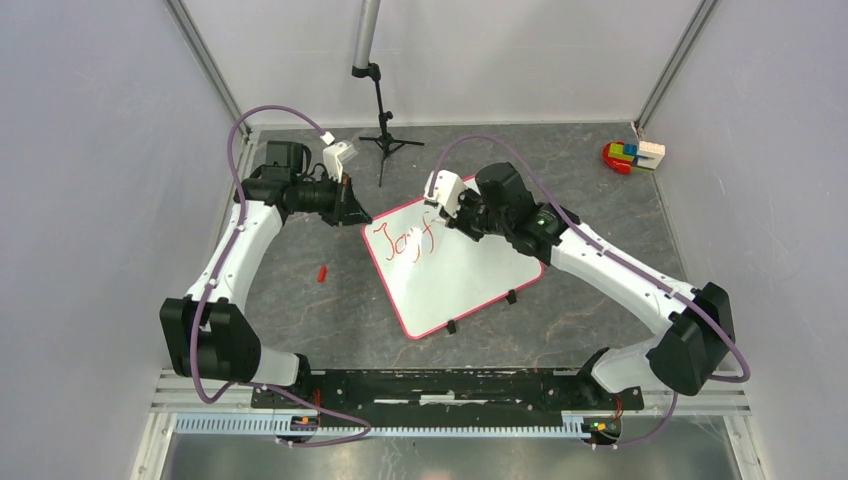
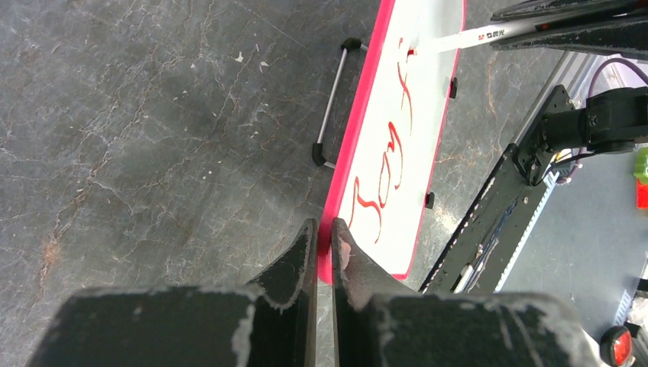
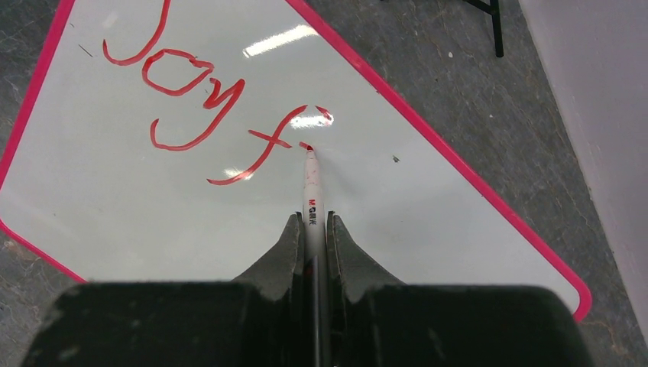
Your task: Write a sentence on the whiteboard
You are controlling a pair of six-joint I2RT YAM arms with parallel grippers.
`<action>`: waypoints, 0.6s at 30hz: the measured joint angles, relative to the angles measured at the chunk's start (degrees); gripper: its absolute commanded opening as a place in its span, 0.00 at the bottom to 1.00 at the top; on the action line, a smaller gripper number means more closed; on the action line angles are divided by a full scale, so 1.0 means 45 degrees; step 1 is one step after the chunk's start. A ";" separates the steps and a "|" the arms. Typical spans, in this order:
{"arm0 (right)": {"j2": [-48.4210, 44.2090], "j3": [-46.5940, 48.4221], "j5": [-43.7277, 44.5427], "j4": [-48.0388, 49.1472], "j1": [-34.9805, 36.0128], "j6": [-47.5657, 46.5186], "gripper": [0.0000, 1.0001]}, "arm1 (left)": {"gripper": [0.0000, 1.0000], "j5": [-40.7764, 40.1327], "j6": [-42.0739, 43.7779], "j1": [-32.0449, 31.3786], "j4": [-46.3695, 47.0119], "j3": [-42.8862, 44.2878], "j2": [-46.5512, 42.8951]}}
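At the left, the left gripper (image 2: 323, 226) is pinching the far-left corner of the whiteboard (image 1: 470, 282), its jaws nearly together with the thin pink frame wedged between them. A small red piece (image 1: 321, 272) is lying on the dark table (image 1: 300, 310) just left of the board; it is too small to identify.

The board is propped up at a slant and turned at an angle in the middle of the table, between the two arms. The sentence (image 3: 200, 107) is running across its far part in red cursive and is reading "Joy f", with a short curved stroke just after the "f". A glare spot is washing out part of that stroke.

The marker (image 3: 310, 182) is touching the board with its red tip, right beside the stroke. Its white barrel is showing red letters "M" and "G" and some smaller print that cannot be read. The right gripper (image 3: 313, 219) is clamping the barrel, and its fingers are hiding the rest of the pen.

Far right, coloured toy blocks (image 1: 632, 155) are sitting by the wall.
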 measured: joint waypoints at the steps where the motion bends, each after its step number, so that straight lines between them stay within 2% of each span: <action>1: 0.0000 0.0000 -0.0005 0.0000 -0.0049 -0.0005 0.00 | 0.06 -0.0005 0.0000 0.0000 0.0000 0.0000 0.0005; 18: -0.0063 -0.0204 -0.0500 0.0000 -0.0296 -0.0019 0.00 | 0.06 -0.0078 0.0005 0.0000 -0.0005 0.0005 0.0049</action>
